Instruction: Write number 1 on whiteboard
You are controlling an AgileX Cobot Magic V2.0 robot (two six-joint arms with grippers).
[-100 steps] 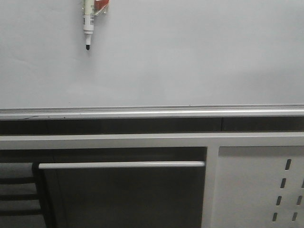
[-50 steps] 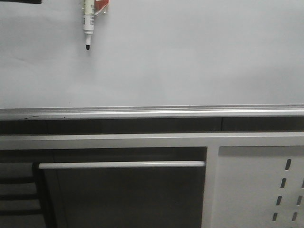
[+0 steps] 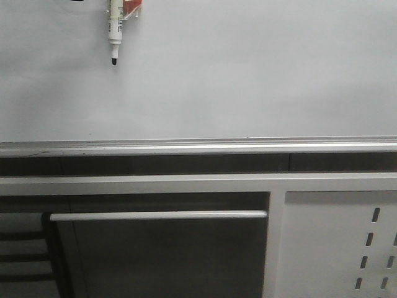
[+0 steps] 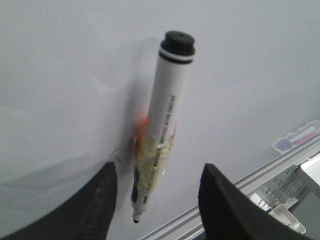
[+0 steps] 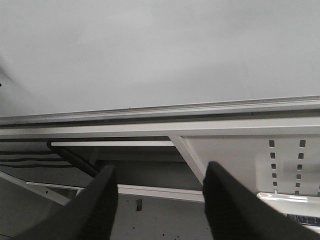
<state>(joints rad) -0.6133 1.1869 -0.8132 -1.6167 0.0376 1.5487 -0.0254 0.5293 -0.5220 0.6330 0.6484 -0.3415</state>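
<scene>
The whiteboard [image 3: 236,74] is pale grey-white, with a silvery rail [image 3: 198,148] along its lower edge. No pen stroke of a number 1 shows on it. A white marker [image 3: 114,31] with a black tip hangs tip-down in a clear holder with an orange label at the board's upper left. In the left wrist view the marker [image 4: 162,125] sits between the jaws of my open left gripper [image 4: 158,166], which do not touch it. My right gripper [image 5: 160,167] is open and empty, in front of the board's lower edge [image 5: 160,107].
Below the rail are a white horizontal bar [image 3: 158,215] and a white panel with slanted slots [image 3: 338,242]. A clear tray with markers [image 4: 299,139] rests on the rail. A dark sliver of the left arm [image 3: 75,1] touches the front view's top edge.
A dark part of the left arm came in at the top left edge of the front view and has moved right, toward the marker. The marker and board have not moved.
</scene>
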